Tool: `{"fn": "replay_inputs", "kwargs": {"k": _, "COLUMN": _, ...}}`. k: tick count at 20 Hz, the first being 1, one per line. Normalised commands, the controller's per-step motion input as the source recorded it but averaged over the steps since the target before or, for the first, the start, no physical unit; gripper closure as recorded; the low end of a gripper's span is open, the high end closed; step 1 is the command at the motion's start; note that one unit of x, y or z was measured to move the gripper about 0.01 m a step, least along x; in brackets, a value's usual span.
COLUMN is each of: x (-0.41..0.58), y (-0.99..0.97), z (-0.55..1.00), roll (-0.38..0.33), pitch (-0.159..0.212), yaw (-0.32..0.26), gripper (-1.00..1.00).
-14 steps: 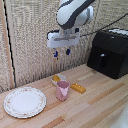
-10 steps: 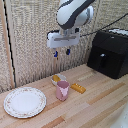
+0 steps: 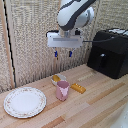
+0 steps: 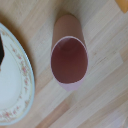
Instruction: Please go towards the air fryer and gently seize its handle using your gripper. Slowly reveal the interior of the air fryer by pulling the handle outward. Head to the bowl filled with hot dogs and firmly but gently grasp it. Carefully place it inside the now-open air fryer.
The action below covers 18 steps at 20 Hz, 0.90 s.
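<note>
The air fryer (image 3: 111, 52) is a glossy black box at the exterior view's right, its drawer closed, with the handle (image 3: 102, 61) on its front. My gripper (image 3: 62, 53) hangs open and empty high above the table, well to the left of the air fryer and above the pink cup (image 3: 62, 90). The bowl (image 3: 58, 78) with hot dogs sits just behind the cup, partly hidden by it. The wrist view looks straight down into the pink cup (image 4: 70, 60); a dark fingertip shows at its left edge.
A floral-rimmed plate (image 3: 24, 102) lies at the exterior view's front left, and its edge shows in the wrist view (image 4: 15, 85). A yellow-orange stick (image 3: 77, 88) lies on the wooden table to the right of the cup. A woven screen stands behind.
</note>
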Motion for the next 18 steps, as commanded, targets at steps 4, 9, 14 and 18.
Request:
{"fn": "replay_inputs", "kwargs": {"k": 4, "x": 0.061, "y": -0.1, "z": 0.0, "roll": -0.219, "pitch": 0.0, "yaw": -0.297, "gripper": -1.0}}
{"fn": "replay_inputs", "kwargs": {"k": 9, "x": 0.075, "y": -0.12, "z": 0.0, "roll": -0.319, "pitch": 0.001, "yaw": -0.228, "gripper": -1.0}}
{"fn": "replay_inputs", "kwargs": {"k": 14, "x": 0.044, "y": -0.15, "z": -0.11, "roll": -0.375, "pitch": 0.0, "yaw": -0.162, "gripper": -1.0}}
{"fn": "replay_inputs", "kwargs": {"k": 18, "x": 0.003, "y": -0.16, "z": -0.15, "roll": -0.375, "pitch": 0.0, "yaw": -0.145, "gripper": -1.0}}
